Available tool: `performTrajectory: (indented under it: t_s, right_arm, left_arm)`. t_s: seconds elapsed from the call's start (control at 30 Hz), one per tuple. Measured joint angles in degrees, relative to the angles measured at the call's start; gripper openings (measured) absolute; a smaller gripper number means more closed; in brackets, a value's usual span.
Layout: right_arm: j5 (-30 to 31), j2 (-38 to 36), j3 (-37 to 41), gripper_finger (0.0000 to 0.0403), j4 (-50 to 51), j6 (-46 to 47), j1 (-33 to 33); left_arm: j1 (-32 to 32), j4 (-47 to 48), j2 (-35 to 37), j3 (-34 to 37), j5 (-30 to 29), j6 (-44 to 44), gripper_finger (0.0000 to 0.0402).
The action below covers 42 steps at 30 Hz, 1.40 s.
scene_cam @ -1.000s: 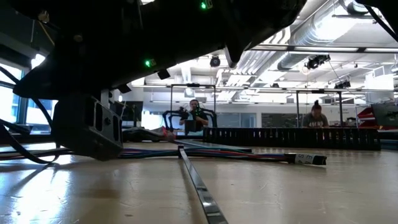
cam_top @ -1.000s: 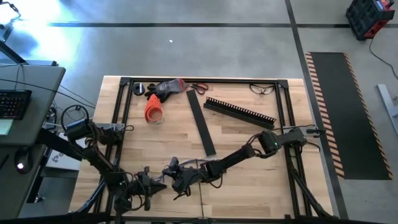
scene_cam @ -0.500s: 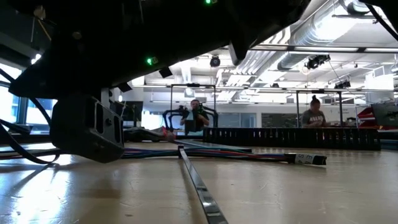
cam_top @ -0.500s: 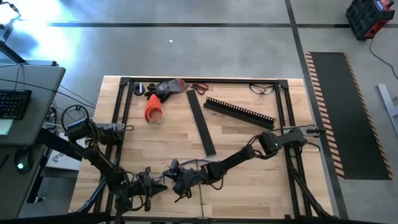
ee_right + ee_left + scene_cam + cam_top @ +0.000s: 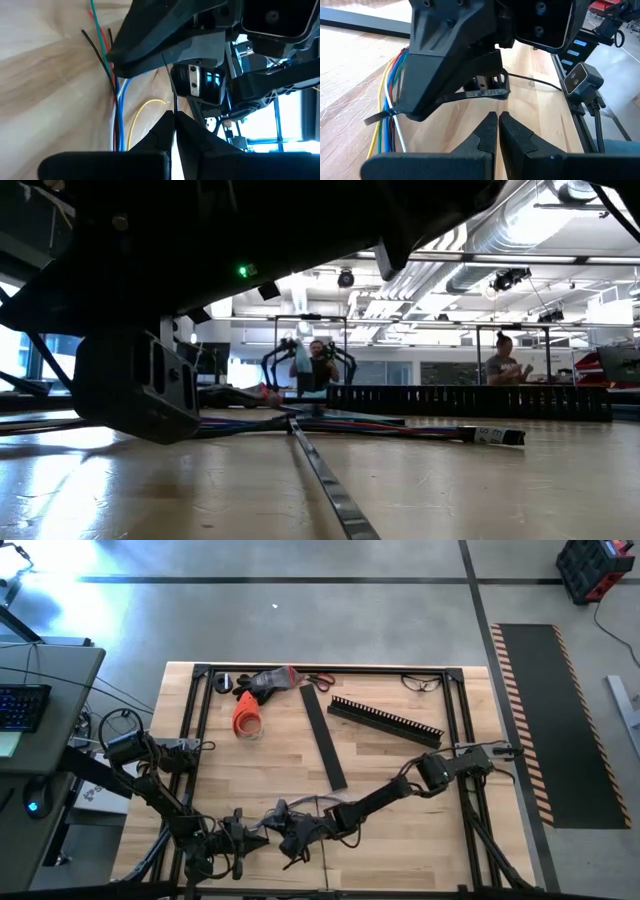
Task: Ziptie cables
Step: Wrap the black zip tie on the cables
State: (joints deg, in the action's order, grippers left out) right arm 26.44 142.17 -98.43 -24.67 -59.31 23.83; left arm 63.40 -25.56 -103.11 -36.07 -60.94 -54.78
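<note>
The cables (image 5: 387, 107) lie at the near edge of the tabletop (image 5: 400, 830), between the two claws. A ziptie (image 5: 382, 116) is already looped around the bunch, and its tail sticks out to the side. The left claw (image 5: 498, 131) is shut tight and holds nothing. The right claw (image 5: 174, 125) is shut on a thin dark strip, which looks like a ziptie. The job looks partly done: I think the tie needs pulling tight, or another one goes on.
</note>
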Motion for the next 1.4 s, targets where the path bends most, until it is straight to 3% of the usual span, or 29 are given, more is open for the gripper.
performTrajectory:
  t_s: [0.2, 0.43, 0.6, 0.77, 0.9, 1.17, 1.4]
  right_arm:
    - [0.49, 0.00, 0.00, 0.0000, -1.67, 4.54, -0.32]
    - [4.45, -0.58, 0.00, 0.0000, -2.30, 13.33, -1.51]
    - [4.77, -3.74, -0.18, 0.0000, 2.98, 26.15, -5.02]
    - [2.74, -5.71, -0.17, 0.0000, 10.19, 35.96, -8.14]
    - [-0.74, -5.79, -0.17, 0.0000, 12.51, 40.25, -9.25]
    - [-2.79, -5.79, -0.17, 0.0000, 12.75, 40.96, -8.82]
    - [-2.82, -5.79, -0.17, 0.0000, 12.42, 41.26, -8.83]
  left_arm:
    - [0.18, 0.00, 0.00, 0.00, -1.27, 1.13, 0.0000]
    - [2.55, 4.57, 0.00, 0.00, -12.28, 5.07, 0.0011]
    - [2.00, 21.35, 0.00, 0.00, -18.94, -9.36, 0.0039]
    - [-2.85, 40.94, 0.00, 0.04, -19.13, -26.52, 0.0076]
    - [-6.30, 48.43, 0.00, 0.04, -19.35, -32.06, 0.0107]
    - [-9.32, 44.75, 0.00, 2.98, -20.54, -32.10, 0.0141]
    - [-9.33, 37.15, -0.01, 5.40, -22.06, -27.73, 0.0119]
